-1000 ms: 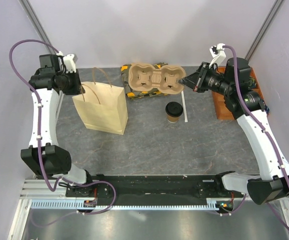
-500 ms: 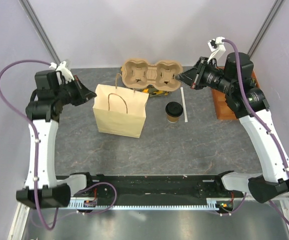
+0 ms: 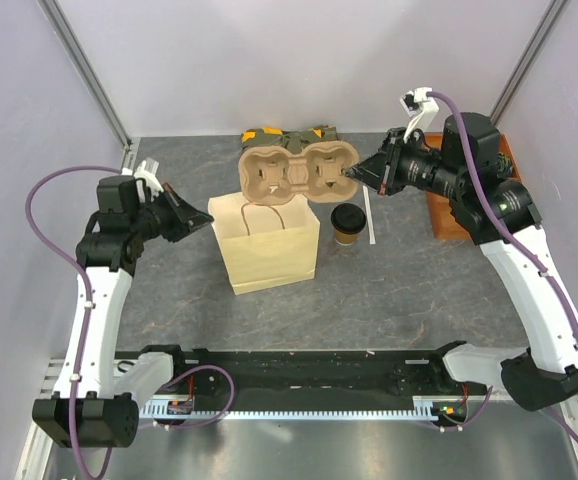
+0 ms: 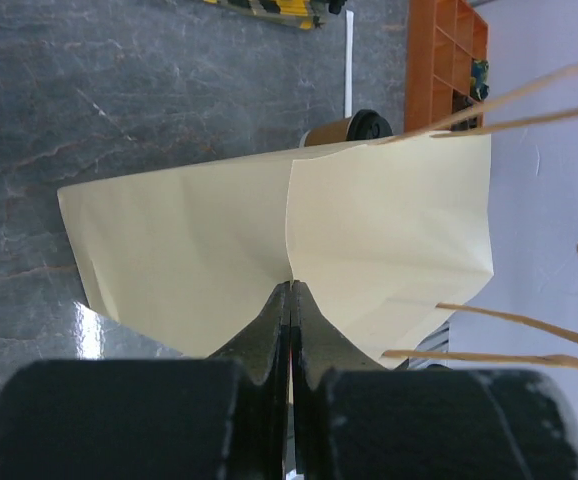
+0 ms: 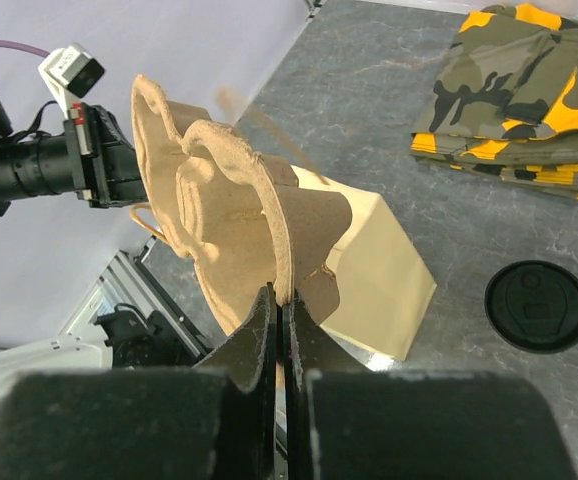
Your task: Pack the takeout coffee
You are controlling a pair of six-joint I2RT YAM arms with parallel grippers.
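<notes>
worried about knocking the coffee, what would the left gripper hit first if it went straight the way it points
The paper bag, whose edge the left gripper pinches, would be pushed first. The coffee cup sits beyond it, likely next.

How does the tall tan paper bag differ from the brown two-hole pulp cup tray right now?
The tall tan paper bag stands on the table; the brown two-hole pulp cup tray is held in the air above it. The bag is pale and smooth, the tray darker and moulded. The left gripper pinches the bag's side, the right gripper the tray's rim. Both are paper, each in a shut grip.
</notes>
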